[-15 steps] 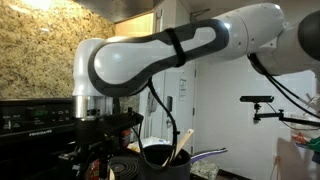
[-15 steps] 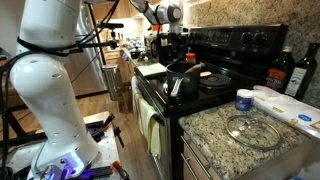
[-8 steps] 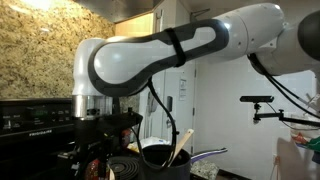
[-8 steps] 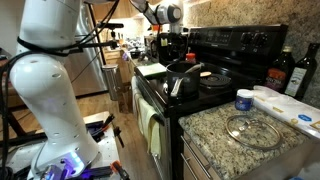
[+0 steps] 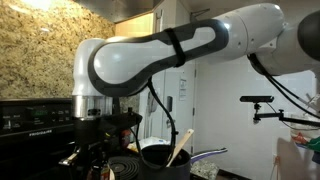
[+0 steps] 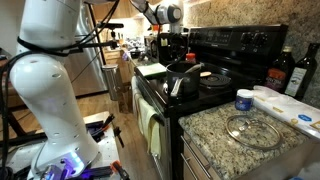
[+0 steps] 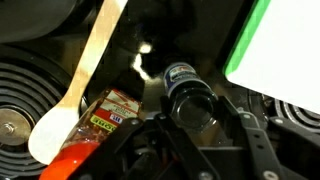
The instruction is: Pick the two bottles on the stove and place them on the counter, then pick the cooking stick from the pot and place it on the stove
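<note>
In the wrist view my gripper [image 7: 195,125] is down over the stove [image 7: 150,45], and its fingers press on both sides of a small dark round-topped bottle [image 7: 188,98]. The other bottle [image 7: 85,140], with a red cap and orange body, lies beside it to the left, outside the jaws. The light wooden cooking stick [image 7: 80,75] runs diagonally past it, its wide end low at the left. In an exterior view another stick [image 5: 182,145] leans in the dark pot [image 5: 158,155], and the gripper [image 5: 100,152] hangs low beside them.
Coil burners [image 7: 18,100] lie on either side of the bottles. In an exterior view the pot's long handle [image 6: 176,88] points off the stove's [image 6: 235,45] front. On the granite counter [image 6: 215,135] lie a glass lid [image 6: 250,130], a white-capped jar [image 6: 244,100] and two tall dark bottles [image 6: 283,70].
The arm stays where it was in both exterior views. Any movement of the fingers is too small to make out there.
</note>
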